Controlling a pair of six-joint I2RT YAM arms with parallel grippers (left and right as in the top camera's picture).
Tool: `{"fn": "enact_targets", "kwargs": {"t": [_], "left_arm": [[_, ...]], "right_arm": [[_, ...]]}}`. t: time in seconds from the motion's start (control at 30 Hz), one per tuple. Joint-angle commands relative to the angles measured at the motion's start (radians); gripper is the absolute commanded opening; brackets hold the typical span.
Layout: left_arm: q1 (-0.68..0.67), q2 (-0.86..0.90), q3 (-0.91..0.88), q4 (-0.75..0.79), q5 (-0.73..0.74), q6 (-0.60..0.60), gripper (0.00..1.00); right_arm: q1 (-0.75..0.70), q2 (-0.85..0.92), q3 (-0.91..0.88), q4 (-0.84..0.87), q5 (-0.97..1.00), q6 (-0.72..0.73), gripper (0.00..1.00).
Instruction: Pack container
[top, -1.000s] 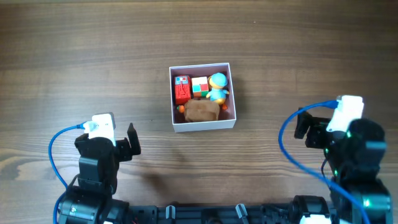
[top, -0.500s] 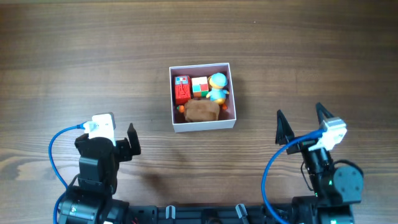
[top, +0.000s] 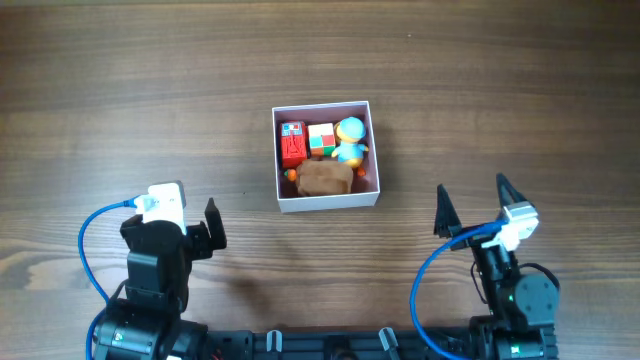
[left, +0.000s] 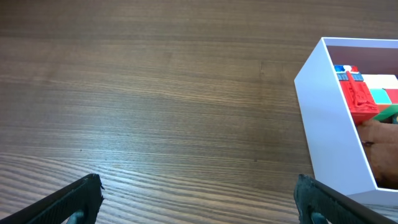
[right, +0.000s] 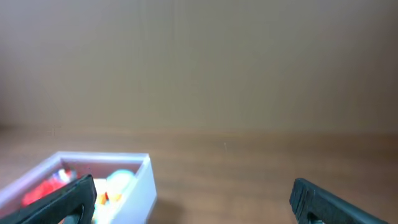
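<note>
While the container (top: 328, 203) sits mid-bench w/ a red block (top: 292, 143), cube (top: 321, 139), blue figure (top: 350, 138) & brown toy (top: 324, 178) inside, L gripper (left: 199, 199) hangs nr robot-side left corner, R gripper (top: 470, 205) nr robot-side right corner; both jaws spread wide, empty.

Matt wood-grain table (top: 150, 90), smooth white container (top: 326, 204)

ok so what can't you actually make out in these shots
Overhead: the brown lump in the white-walled, pink-lined square container partly covers small orange pieces; too small to identify.
Left wrist: the frame's right edge cuts the container off; only the red block toy shows clearly.
Right wrist: blurred; the toys inside are colour smears, and the bottom edge crops the container.
</note>
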Motion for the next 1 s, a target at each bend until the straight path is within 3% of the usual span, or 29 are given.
{"fn": "enact_targets", "kwargs": {"t": [0.0,0.97], "left_arm": [[-0.005,-0.001,-0.003,0.003,-0.008,0.019,1.0],[0.009,-0.012,-0.003,0.003,-0.01,0.02,1.0]], "right_arm": [[0.004,-0.013,-0.005,-0.065,0.031,-0.028,1.0],[0.004,-0.002,-0.005,-0.064,0.031,-0.025,1.0]]}}
